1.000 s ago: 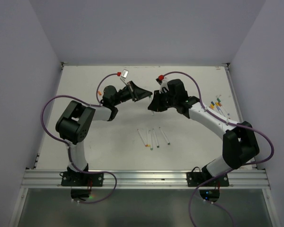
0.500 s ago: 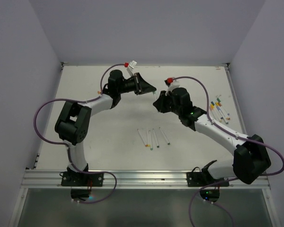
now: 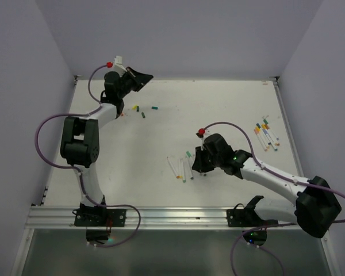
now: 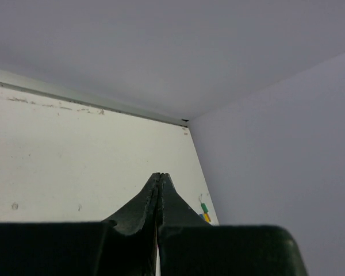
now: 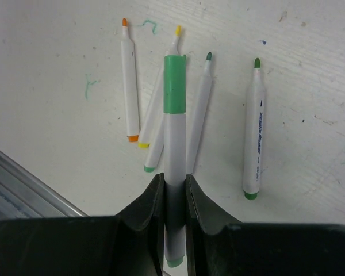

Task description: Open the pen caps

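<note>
Right wrist: rightmost pen point(image 5: 254, 138), print illegible; green-capped pen point(image 5: 175, 144) in hand point(image 5: 174, 180)

**Soft, even light; only the nearest parts lose focus**

All three views are bright and evenly lit, with a cool violet cast on the walls point(image 3: 178, 34) and no glare on the off-white bench point(image 3: 230, 103). From above, shadows under the arms point(image 3: 264, 175) are faint and soft-edged, so no single light source can be told. At the right wrist, the pens point(image 5: 254, 132) beyond the jaws are sharp, each with only a thin pale shadow. The green-capped pen point(image 5: 173, 144) between the jaws softens towards the lens. The black jaws are slightly blurred, showing little surface detail. At the left wrist the jaws are dark and soft, and the bench ahead of them is slightly hazy.
</note>
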Controlling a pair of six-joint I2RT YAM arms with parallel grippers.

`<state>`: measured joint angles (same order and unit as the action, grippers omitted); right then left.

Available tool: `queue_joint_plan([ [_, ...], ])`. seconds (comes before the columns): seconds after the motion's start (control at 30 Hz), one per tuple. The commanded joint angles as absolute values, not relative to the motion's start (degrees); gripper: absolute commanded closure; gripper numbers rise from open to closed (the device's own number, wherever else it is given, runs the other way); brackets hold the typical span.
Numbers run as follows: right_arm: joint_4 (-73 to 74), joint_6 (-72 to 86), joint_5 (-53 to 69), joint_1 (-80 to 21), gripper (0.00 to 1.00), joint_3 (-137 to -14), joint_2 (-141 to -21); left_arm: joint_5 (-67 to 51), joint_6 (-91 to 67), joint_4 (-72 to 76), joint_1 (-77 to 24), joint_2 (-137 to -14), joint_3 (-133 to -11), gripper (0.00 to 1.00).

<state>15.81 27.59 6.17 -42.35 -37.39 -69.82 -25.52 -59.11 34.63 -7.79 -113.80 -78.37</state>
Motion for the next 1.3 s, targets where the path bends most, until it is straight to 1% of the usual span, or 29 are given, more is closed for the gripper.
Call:
queue_joint_plan([
  [0.0,20.12,26.11,3.43,-42.28,1.00,-43.23,-64.69,-28.88,-53.09,34.54,-10.63,-110.13,-76.92,1.00],
  [0.1,20.57,23.82,3.61,-42.28,1.00,-46.66,-66.27,-36.00,-55.36,40.58,-10.90,-106.18,-70.51,1.00],
  [0.13,19.87,23.73,3.34,-42.28,1.00,-47.37,-66.88,-37.25,-56.94,48.26,-11.51,-103.74,-64.31,0.70],
  [0.17,18.73,23.47,3.43,-42.19,1.00,-49.11,-68.36,-38.22,-59.82,51.21,-12.04,-102.67,-61.55,0.57],
  [0.2,18.11,23.21,3.60,-42.19,1.00,-50.09,-69.51,-39.80,-61.16,53.50,-12.39,-101.87,-57.35,0.49],
  [0.23,17.58,22.59,4.04,-42.10,1.00,-51.23,-70.74,-40.86,-62.74,59.88,-13.52,-101.17,-55.65,0.40],
  [0.3,16.00,22.06,4.74,-42.10,1.00,-54.57,-74.43,-42.62,-68.10,69.11,-14.76,-101.16,-51.79,0.32],
  [0.37,15.39,21.80,4.92,-41.84,1.00,-57.47,-77.15,-43.33,-70.48,73.37,-16.43,-101.43,-50.37,0.30],
  [0.57,13.28,21.71,5.54,-41.31,1.00,-61.61,-79.98,-42.89,-68.30,71.64,-19.33,-101.60,-48.87,0.30],
  [0.7,12.83,21.45,6.06,-39.99,1.00,-62.84,-81.47,-42.63,-68.20,70.84,-20.04,-102.04,-48.08,0.41],
  [0.83,12.66,21.18,6.59,-39.38,1.00,-64.59,-82.09,-42.45,-67.50,67.77,-20.04,-102.48,-48.34,0.44],
  [0.97,12.39,21.00,7.12,-38.59,1.00,-65.65,-83.32,-42.19,-68.38,68.29,-20.39,-102.57,-48.16,0.43],
  [1.27,12.39,21.00,7.03,-37.97,1.00,-67.23,-83.67,-42.01,-67.15,65.66,-20.74,-102.22,-47.55,0.37],
])
